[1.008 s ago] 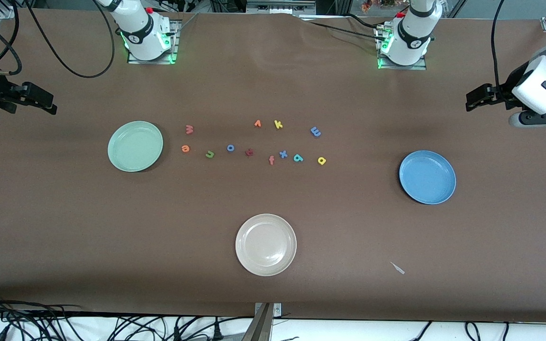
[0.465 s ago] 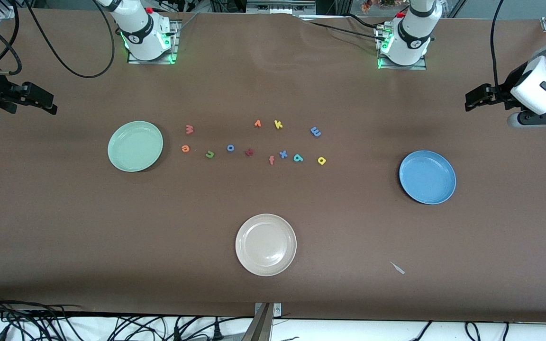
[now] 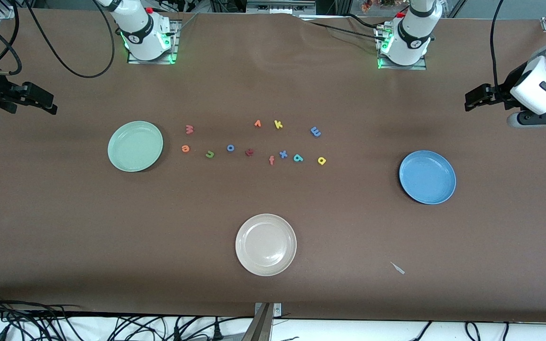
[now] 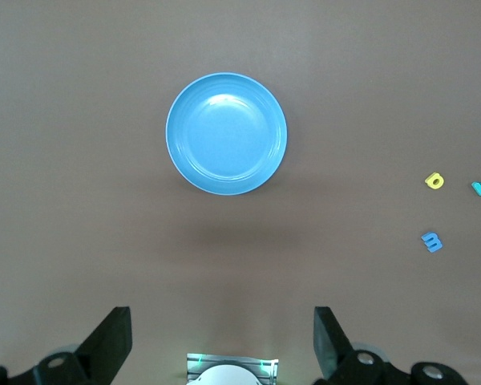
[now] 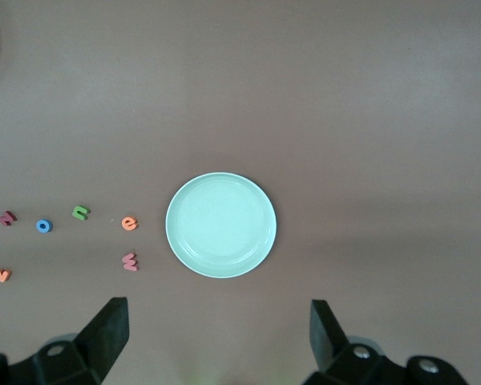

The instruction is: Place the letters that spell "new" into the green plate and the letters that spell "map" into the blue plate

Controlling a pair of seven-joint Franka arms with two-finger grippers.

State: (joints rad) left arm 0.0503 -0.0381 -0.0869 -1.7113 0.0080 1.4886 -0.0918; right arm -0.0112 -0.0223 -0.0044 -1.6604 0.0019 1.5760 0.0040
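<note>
Both grippers hang wide open and empty, the left gripper (image 4: 221,353) above the round blue plate (image 4: 226,134), the right gripper (image 5: 218,349) above the round mint-green plate (image 5: 220,225).

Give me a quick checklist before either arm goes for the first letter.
1. Green plate holds nothing: ok.
2. Blue plate holds nothing: ok.
3. Letters n, e and w lie apart on the table near the green plate: ok.
4. Letters m, a and p lie apart, toward the blue plate: ok.
5. Left tool open, holding nothing, over the table by the blue plate: ok.
6. Right tool open, holding nothing, by the green plate: ok.
</note>
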